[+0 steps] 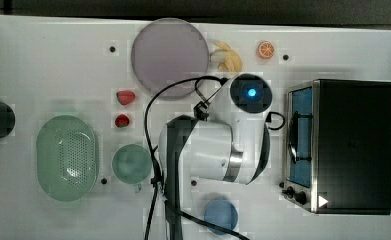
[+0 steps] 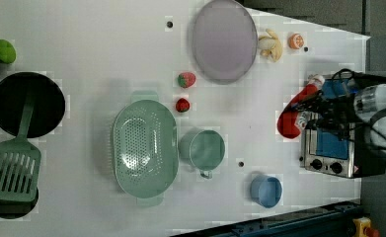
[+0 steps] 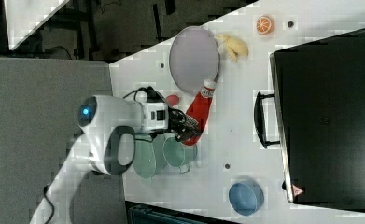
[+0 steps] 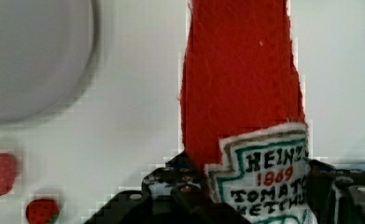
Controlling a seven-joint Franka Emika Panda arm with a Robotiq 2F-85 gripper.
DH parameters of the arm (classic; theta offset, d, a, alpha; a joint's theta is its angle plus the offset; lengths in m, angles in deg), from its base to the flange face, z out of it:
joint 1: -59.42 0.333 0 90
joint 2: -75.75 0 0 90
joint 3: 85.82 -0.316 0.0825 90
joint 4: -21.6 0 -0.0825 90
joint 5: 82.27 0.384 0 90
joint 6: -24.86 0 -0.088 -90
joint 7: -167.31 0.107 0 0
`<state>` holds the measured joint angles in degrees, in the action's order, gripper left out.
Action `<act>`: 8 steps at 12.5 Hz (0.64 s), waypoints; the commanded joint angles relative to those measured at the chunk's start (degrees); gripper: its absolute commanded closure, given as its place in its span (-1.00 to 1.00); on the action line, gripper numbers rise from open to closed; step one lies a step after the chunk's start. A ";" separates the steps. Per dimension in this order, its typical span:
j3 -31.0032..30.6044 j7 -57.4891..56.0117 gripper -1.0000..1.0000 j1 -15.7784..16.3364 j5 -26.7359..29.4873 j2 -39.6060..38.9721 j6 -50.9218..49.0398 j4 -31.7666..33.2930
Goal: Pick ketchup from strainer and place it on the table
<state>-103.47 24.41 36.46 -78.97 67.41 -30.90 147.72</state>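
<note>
White table point(image 2: 96, 54) under dark surroundings

The ketchup point(image 4: 238, 93) is bright red with a white cap; its white label, edged in teal and tan, carries black lettering and a red "1869". The gripper point(image 3: 186, 127) is black. The strainer point(image 2: 143, 145), centre of the left view, is pale green, dotted with small holes. Beside it sits a teal-green cup point(image 2: 206, 149), and a blue bowl point(image 2: 266, 190) lies at lower right. The round plate point(image 2: 223, 40) at the top is lilac-grey. 2 red strawberries point(image 2: 186, 79) show green tops. At the left edge, a pale green slotted spatula point(image 2: 12, 170) lies by a black pan point(image 2: 27, 103). The surface point(image 2: 92, 44) is white.
</note>
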 commanded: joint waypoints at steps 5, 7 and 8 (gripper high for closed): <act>-0.29 -2.20 -0.46 0.80 -3.25 -9.12 16.41 5.88; -0.31 -2.20 -0.88 0.81 -3.28 -10.11 17.23 5.62; -0.39 -2.20 -1.00 0.81 -3.27 -9.73 16.52 5.47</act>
<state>-103.87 24.25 37.24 -82.59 54.74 -14.92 155.44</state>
